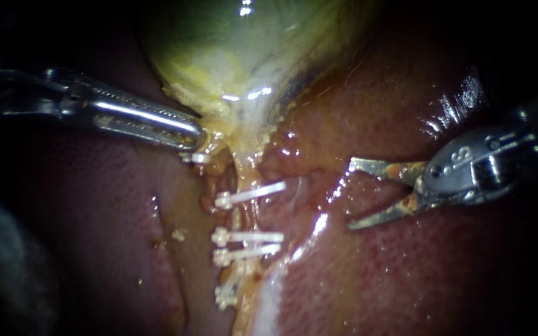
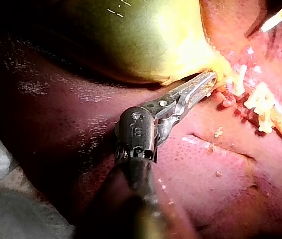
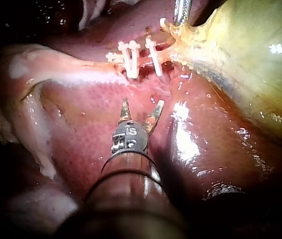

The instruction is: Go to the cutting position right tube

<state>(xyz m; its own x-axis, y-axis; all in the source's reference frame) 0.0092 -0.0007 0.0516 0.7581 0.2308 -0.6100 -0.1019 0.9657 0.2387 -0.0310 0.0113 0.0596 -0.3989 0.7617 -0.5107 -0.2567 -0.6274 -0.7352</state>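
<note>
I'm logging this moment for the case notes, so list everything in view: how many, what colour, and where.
gallbladder: one, green-yellow, above the clips in the endoscope view.
liver: one, dark red, around and below the gallbladder.
tube: one clearly shown, pale yellow, running from the gallbladder's neck through the clips.
clips: at least five, white, one by the left instrument's tip, and across the tube one nearer the gallbladder and three farther from it.
left instrument: one, silver, jaws shut on the gallbladder at its neck.
right instrument: one, silver, jaws open over the liver, beside the clips and touching none.
</note>
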